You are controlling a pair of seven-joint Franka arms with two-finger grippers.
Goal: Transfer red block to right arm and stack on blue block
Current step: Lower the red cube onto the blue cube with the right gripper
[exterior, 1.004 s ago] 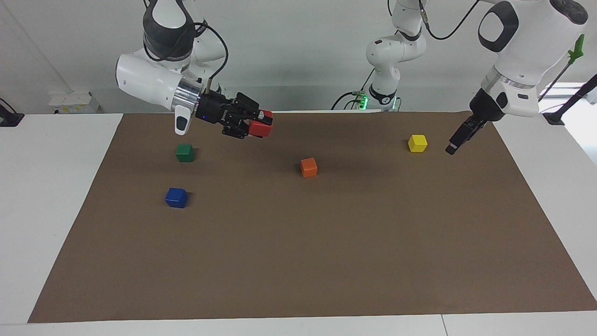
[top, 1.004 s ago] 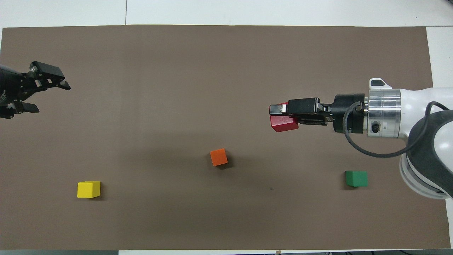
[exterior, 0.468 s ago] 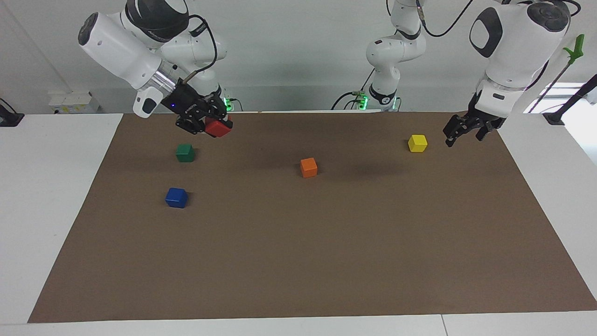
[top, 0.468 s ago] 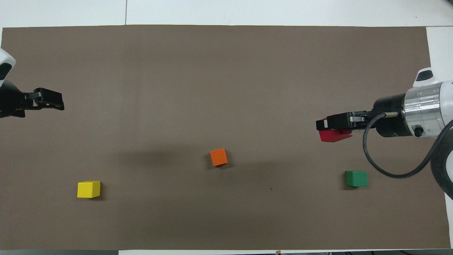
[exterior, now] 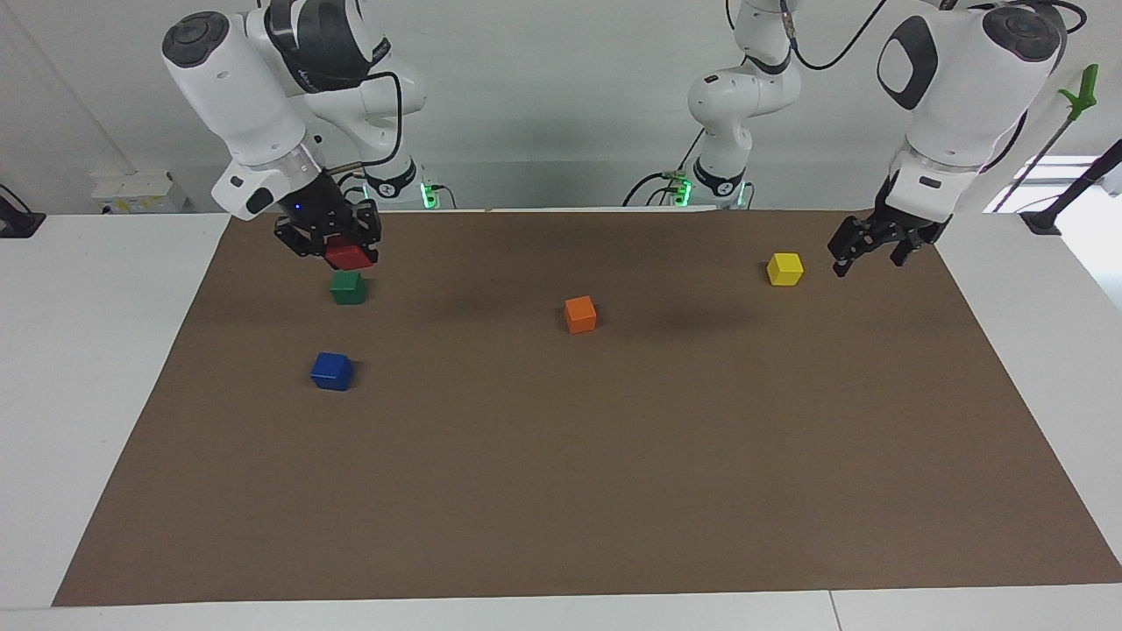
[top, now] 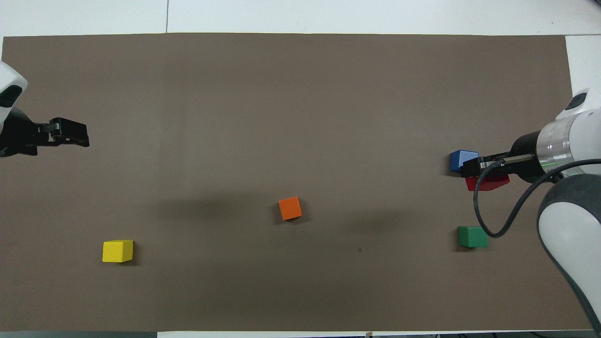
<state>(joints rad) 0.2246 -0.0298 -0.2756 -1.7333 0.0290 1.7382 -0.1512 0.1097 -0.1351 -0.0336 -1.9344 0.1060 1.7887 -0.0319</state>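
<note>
The right gripper (exterior: 337, 247) grips the red block (exterior: 349, 256) between its fingers and hangs in the air, pointing down. In the facing view it is above the mat, about over the blue block. The blue block (exterior: 331, 371) lies on the mat farther from the robots than the green block, at the right arm's end of the table, so the carry likely has to run mostly straight down. A cube has no long axis to match; only squareness of the 2 cubes matters.

In the overhead view the gripper's black body covers much of the red block (top: 487, 182) and sits against the blue block (top: 463, 159), yet that overlap is height, not contact.

The left gripper (exterior: 879, 247) waits above the mat near the yellow block (exterior: 784, 268), well apart from the blue block, its fingers spread and empty.
</note>
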